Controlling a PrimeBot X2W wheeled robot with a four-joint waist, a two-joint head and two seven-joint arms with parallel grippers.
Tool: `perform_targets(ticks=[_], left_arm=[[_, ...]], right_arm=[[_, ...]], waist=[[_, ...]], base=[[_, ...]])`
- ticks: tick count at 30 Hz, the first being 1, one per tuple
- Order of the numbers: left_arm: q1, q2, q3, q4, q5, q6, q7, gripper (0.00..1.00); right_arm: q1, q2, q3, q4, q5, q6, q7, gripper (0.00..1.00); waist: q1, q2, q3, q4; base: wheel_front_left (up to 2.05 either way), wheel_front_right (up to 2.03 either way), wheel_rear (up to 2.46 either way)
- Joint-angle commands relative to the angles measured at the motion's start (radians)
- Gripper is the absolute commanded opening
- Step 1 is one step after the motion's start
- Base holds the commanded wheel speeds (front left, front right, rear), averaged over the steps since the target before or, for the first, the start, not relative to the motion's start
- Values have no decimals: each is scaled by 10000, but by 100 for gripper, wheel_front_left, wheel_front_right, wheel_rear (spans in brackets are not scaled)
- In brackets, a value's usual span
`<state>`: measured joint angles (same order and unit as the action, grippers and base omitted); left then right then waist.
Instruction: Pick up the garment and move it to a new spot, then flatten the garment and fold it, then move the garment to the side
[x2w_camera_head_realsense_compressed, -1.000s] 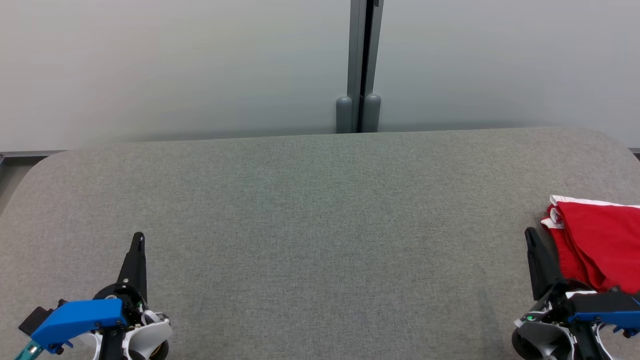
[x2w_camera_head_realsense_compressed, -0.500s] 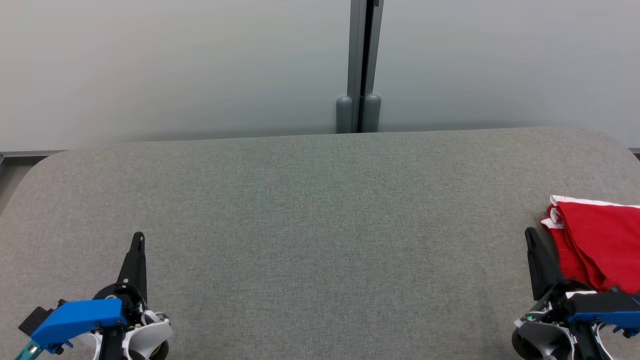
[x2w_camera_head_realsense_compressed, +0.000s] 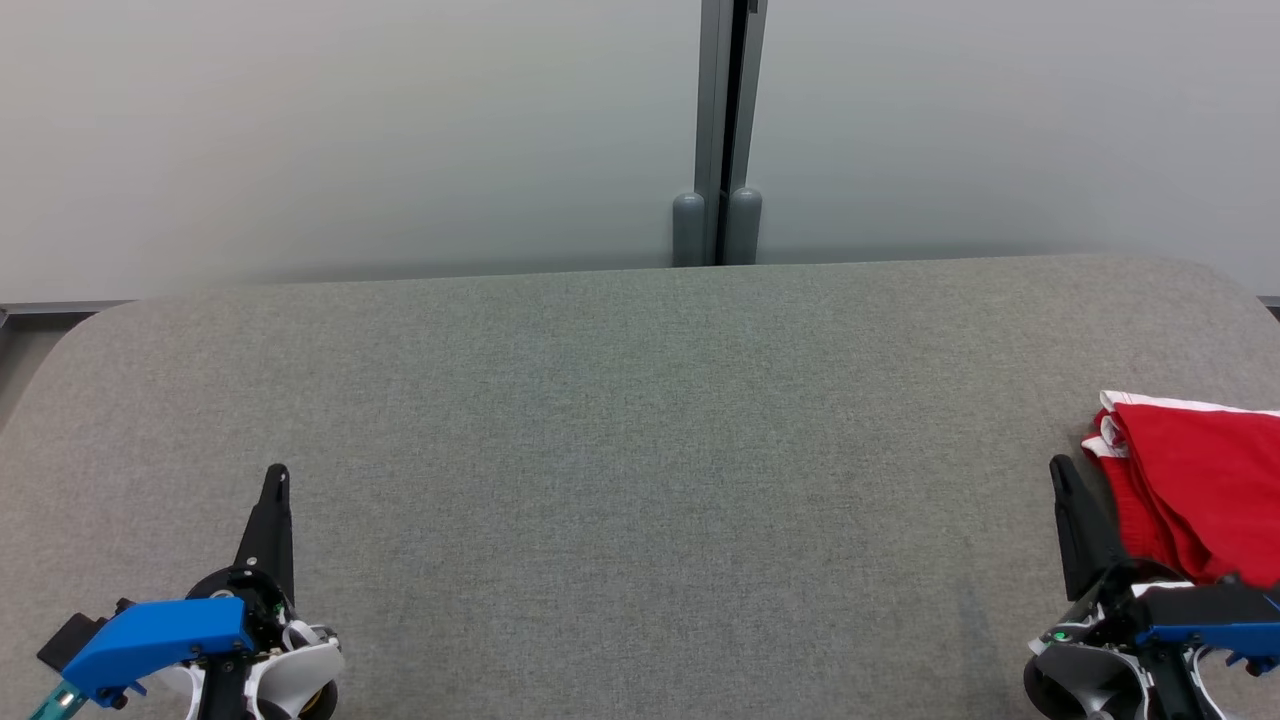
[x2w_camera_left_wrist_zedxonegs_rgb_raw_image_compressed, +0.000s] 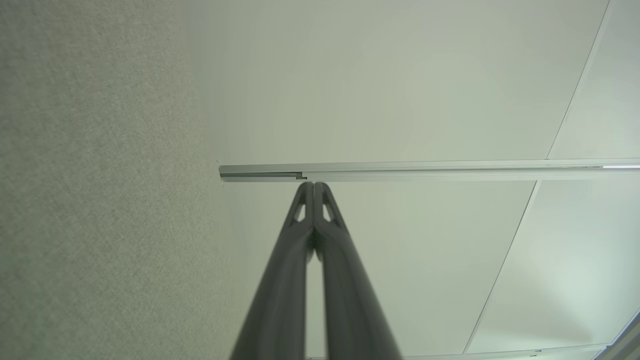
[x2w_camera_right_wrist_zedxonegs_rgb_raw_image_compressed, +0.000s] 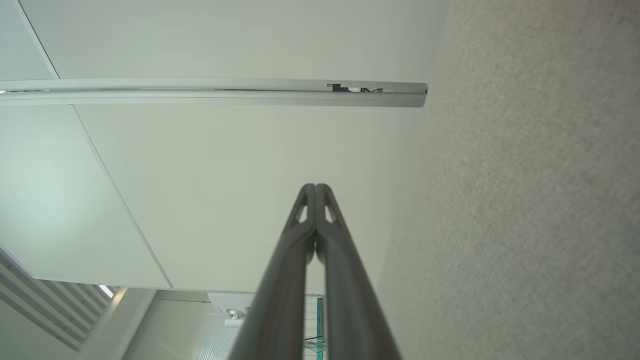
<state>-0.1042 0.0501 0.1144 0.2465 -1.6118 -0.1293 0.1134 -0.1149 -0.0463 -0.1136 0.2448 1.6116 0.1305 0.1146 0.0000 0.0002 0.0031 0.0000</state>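
Surface: grey fabric-covered top (x2w_camera_head_realsense_compressed: 640, 450) with rounded far corners, spanning the head view.
Wall: pale panels (x2w_camera_head_realsense_compressed: 350, 130) right behind the far edge.
Post: grey metal upright (x2w_camera_head_realsense_compressed: 727, 120) between the panels, with two rounded caps at its foot.
Garment: red cloth with white trim (x2w_camera_head_realsense_compressed: 1200, 480), bunched in folds at the surface's right edge and cut off by the frame.
Right gripper: (x2w_camera_head_realsense_compressed: 1058, 465) fingers pressed together, empty, just beside the garment's left edge; its blue body covers the cloth's near part.
Left gripper: (x2w_camera_head_realsense_compressed: 277, 472) fingers pressed together, empty, well apart from the garment.
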Motion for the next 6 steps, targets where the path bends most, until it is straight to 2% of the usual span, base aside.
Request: perform_targets(ticks=[1, 6], left_arm=[[-93, 1, 17, -46, -28, -48, 42, 0], [-93, 1, 17, -47, -28, -48, 42, 0]], right_arm=[[133, -73, -23, -44, 27, 4, 28, 0], [132, -73, -23, -42, 27, 4, 28, 0]], waist=[[0, -2, 0, 0], [0, -2, 0, 0]], base=[[0, 0, 0], [0, 0, 0]])
